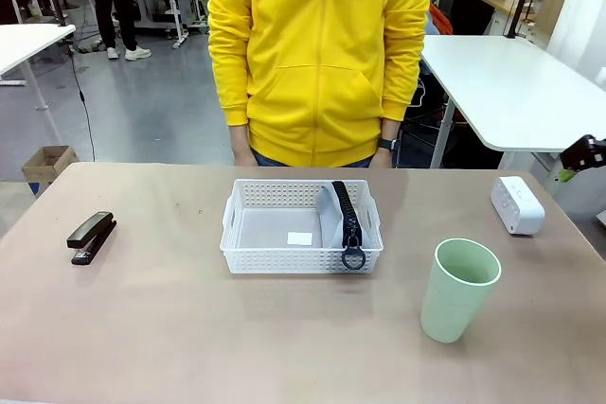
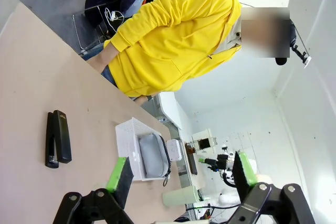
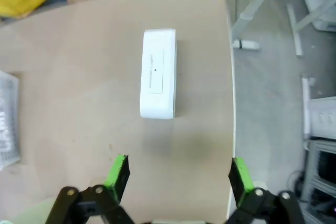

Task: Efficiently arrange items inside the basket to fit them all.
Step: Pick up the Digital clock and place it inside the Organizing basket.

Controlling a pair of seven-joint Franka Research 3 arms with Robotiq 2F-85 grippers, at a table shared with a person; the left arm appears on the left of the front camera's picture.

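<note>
The white lattice basket [image 1: 284, 257] sits mid-table in front of a person in a yellow hoodie. Inside it, the grey pouch [image 1: 330, 210] stands on edge against the right wall, zipper and ring pull up. The black stapler [image 1: 91, 237] lies far left, the pale green cup [image 1: 458, 289] stands upright front right, and the small white box [image 1: 517, 204] lies far right. My right gripper [image 3: 178, 177] hovers open above the table just short of the white box [image 3: 158, 74]. My left gripper [image 2: 181, 174] is open in the air, with the stapler [image 2: 58, 137] and basket [image 2: 127, 132] beyond it.
The table's right edge [image 3: 231, 103] runs close beside the white box, with floor beyond it. The person stands at the far edge, hands down behind the table. Bare tabletop lies between the stapler and the basket and along the front.
</note>
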